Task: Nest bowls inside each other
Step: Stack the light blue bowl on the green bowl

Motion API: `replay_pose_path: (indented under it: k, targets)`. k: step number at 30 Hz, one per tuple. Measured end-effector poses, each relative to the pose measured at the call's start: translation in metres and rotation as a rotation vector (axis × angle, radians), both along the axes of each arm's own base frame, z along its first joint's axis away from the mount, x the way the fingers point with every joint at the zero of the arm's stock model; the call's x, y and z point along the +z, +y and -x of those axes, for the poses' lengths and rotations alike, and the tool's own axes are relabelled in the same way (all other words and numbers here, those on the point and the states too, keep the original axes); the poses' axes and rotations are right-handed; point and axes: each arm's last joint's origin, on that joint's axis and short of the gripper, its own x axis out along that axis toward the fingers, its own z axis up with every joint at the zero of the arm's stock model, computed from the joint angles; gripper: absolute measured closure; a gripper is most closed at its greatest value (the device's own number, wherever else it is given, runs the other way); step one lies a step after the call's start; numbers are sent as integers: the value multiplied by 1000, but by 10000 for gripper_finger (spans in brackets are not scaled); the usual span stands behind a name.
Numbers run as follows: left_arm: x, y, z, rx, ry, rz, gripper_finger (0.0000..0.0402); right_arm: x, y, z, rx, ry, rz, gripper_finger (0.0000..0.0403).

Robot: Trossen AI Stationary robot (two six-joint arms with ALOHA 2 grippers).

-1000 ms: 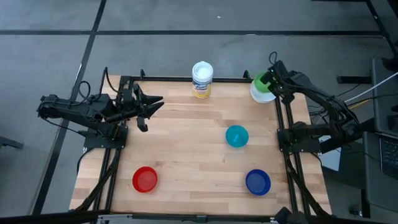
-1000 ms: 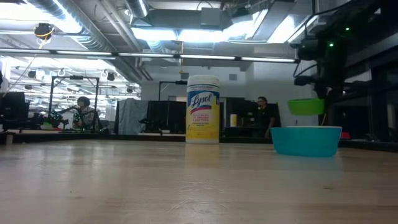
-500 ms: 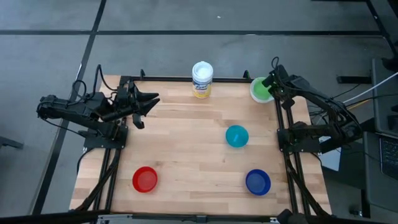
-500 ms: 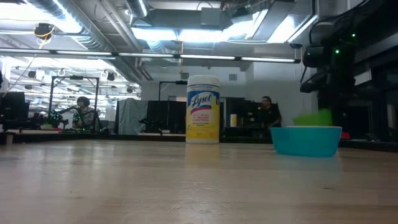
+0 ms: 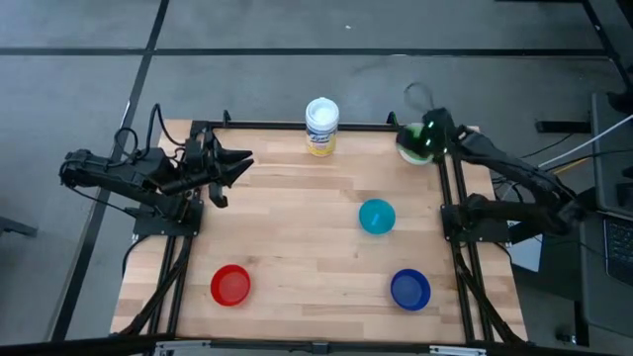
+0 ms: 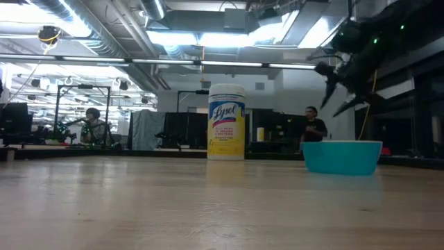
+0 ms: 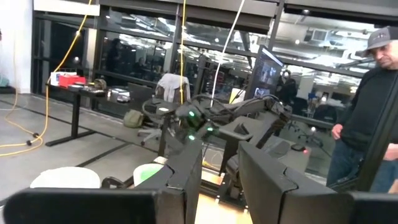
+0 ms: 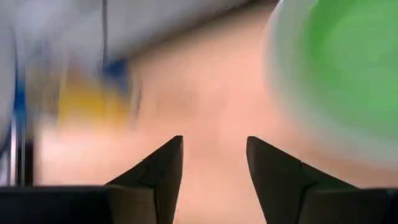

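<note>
The green bowl sits nested in the white bowl at the table's far right corner; the right wrist view shows the green bowl inside the white rim. My right gripper hovers open just above the pair, its fingers with nothing between them. The teal bowl, blue bowl and red bowl stand apart on the table. In the low view the teal bowl hides the nested pair. My left gripper waits open at the far left.
A white canister with a yellow-blue label stands at the middle of the far edge, left of the nested bowls. The wooden table lies bare between the bowls. People show in the room beyond the table.
My right gripper has opened and let go of the green bowl, which has dropped from just above the white bowl into it. The gripper has since turned and tipped while staying over the far right corner.
</note>
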Motion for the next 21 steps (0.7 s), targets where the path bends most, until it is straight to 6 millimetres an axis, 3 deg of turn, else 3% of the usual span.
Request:
replay_pose_path:
  k: [3,7,14,21]
  targets:
    - [-1,0,-1,8,10,-14,302,-8,39,-16,242,91,-128,235]
    - [-1,0,-1,14,10,-14,302,-18,78,-30,427,272,-141,263]
    - [-1,0,-1,24,8,-4,302,-36,104,-49,618,402,-125,281]
    - [3,1,0,50,-32,25,302,-53,119,-61,735,501,-137,244]
